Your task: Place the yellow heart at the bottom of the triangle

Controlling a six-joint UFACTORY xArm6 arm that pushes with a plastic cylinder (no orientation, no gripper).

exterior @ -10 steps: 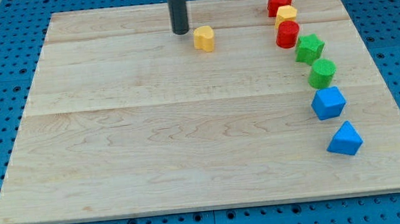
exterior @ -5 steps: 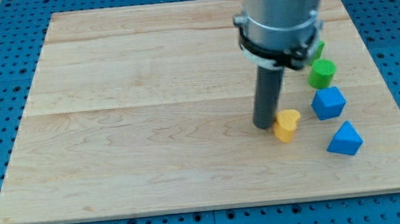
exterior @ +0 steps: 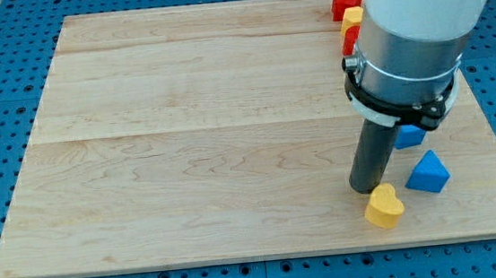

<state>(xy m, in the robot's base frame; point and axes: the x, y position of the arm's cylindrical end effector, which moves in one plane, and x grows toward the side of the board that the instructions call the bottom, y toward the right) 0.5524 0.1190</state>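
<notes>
The yellow heart [exterior: 384, 206] lies near the board's bottom edge at the view's right. The blue triangle [exterior: 427, 173] sits just right of it and a little higher, a small gap between them. My tip [exterior: 365, 188] rests on the board touching the heart's upper left side. The arm's grey body hides the green blocks.
A blue block [exterior: 409, 135] shows partly under the arm, above the triangle. A red block [exterior: 345, 3], a yellow block [exterior: 352, 16] and another red block [exterior: 348, 38] stand in a column at the top right. The board's bottom edge [exterior: 267, 257] is close below the heart.
My tip has pushed the yellow heart from the top middle down and to the right, to beside the blue triangle. The arm now covers the green blocks.
</notes>
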